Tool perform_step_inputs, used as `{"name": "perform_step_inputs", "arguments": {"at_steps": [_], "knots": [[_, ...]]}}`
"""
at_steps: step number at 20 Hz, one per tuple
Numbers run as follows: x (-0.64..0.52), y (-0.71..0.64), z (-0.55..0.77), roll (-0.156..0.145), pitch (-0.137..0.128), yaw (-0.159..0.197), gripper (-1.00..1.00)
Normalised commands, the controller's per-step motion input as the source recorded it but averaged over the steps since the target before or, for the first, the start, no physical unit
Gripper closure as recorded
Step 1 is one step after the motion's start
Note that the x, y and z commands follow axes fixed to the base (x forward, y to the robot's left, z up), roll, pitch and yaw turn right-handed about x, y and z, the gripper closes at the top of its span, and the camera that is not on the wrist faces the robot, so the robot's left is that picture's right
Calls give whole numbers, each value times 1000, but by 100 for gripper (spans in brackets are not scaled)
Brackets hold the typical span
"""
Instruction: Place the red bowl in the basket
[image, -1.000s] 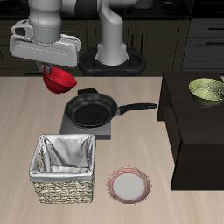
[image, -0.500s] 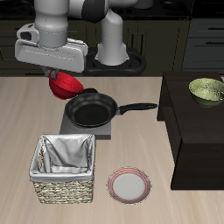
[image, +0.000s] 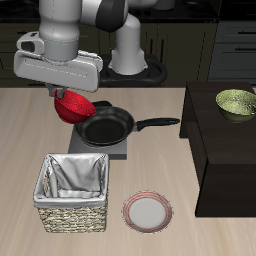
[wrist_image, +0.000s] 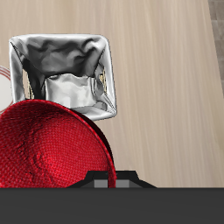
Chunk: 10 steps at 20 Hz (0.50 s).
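Observation:
The red bowl (image: 73, 105) hangs in the air from my gripper (image: 66, 93), which is shut on its rim, above the table behind the basket and beside the black pan. In the wrist view the red bowl (wrist_image: 48, 149) fills much of the frame close to the camera. The basket (image: 72, 191), tan wicker with grey-white cloth lining, stands near the table's front edge, below and forward of the bowl. In the wrist view the basket (wrist_image: 63, 74) shows open and empty beyond the bowl.
A black pan (image: 106, 126) sits on a grey stove plate (image: 100, 147) mid-table, its handle pointing to the dark cabinet (image: 225, 140), which carries a green-yellow bowl (image: 237, 101). A pink-rimmed white plate (image: 147, 211) lies beside the basket.
My gripper with the red bowl has moved forward toward the table's front and slightly lower, closer to the basket and the pan.

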Motion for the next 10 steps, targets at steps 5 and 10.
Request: {"name": "perform_step_inputs", "arguments": {"at_steps": [5,10], "knots": [[249,75,-31,-31,12,-1,100],[306,161,-87,20,14,13,100]]}}
